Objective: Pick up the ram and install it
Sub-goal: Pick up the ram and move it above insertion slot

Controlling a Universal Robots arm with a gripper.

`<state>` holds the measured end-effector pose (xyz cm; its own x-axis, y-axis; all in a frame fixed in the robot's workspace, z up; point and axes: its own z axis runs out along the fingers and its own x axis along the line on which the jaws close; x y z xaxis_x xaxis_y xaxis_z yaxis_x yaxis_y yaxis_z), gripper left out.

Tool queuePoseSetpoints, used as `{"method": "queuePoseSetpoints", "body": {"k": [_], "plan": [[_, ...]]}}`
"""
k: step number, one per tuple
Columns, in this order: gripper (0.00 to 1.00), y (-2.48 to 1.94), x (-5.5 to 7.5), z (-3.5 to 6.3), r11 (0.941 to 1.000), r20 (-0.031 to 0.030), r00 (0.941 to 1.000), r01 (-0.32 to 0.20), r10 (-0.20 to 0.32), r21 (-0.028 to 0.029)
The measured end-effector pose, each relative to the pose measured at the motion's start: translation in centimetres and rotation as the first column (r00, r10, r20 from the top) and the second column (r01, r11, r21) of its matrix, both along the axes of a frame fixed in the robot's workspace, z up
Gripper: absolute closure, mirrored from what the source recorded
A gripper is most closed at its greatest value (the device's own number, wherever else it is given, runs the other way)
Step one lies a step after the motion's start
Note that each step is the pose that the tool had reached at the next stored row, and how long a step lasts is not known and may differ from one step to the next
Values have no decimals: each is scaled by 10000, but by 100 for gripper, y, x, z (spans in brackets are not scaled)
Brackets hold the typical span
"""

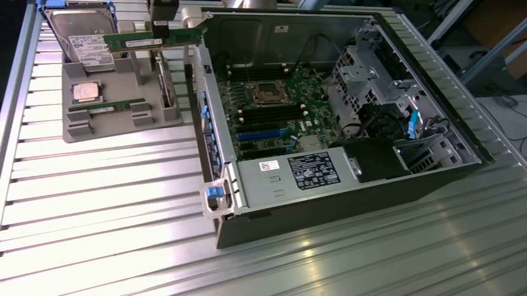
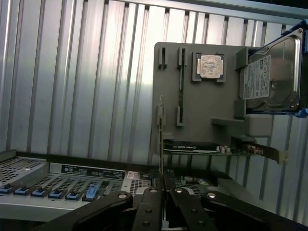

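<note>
1. Long thin green RAM stick (image 1: 132, 42) is clamped edge-on btwn fingers (image 2: 147, 211) of black gripper (image 2: 162, 191) and held above grey plastic tray (image 1: 115, 126), clear of its slots for carrying.
2. Second green stick (image 1: 100, 107) is seated in tray; open black PC case (image 1: 329, 213) is set just beside tray.

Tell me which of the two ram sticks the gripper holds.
The ram hanging above the tray, clamped in the gripper. The other ram lies in a tray slot beside the processor.
</note>
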<state>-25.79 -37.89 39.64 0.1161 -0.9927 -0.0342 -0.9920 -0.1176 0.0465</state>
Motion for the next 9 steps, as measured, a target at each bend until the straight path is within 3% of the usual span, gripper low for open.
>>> {"method": "queuePoseSetpoints", "body": {"k": [9], "plan": [[88,0,179,0,10000,0,10000,0,0,-5]]}}
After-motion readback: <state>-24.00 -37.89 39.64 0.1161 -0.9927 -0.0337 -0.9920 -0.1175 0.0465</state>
